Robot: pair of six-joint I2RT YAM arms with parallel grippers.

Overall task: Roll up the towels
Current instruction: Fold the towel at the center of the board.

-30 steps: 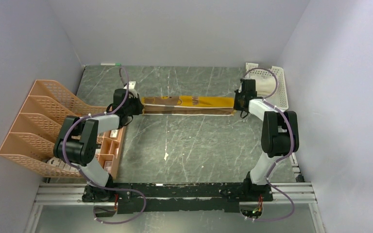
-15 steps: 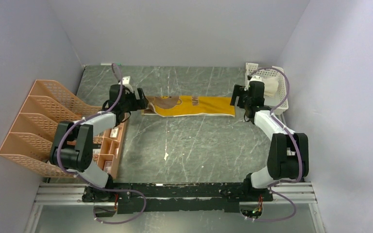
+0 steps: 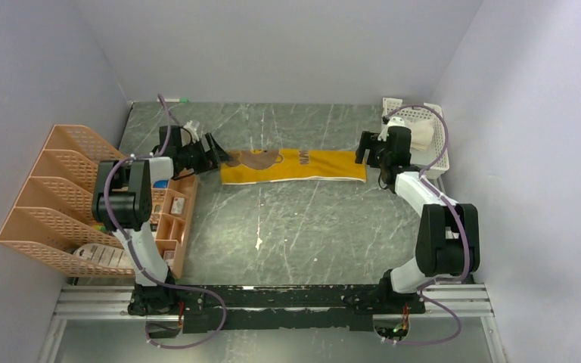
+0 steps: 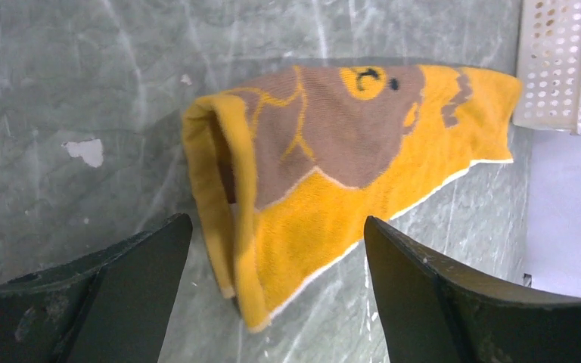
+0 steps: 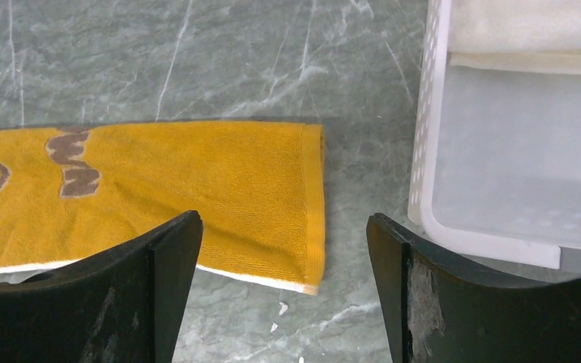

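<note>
The brown-and-mustard towel [image 3: 293, 165] lies as a long folded strip across the far middle of the grey marbled surface [image 3: 310, 219], its left end curled in a loose open fold; the cream towel [image 5: 529, 30] sits in the white slotted basket [image 5: 424, 151] at far right; the left pincer [image 4: 276, 223] stands wide open at the strip's left end, holding nothing; the right pincer [image 5: 284, 219] gapes empty over its right end, beside the basket.
</note>
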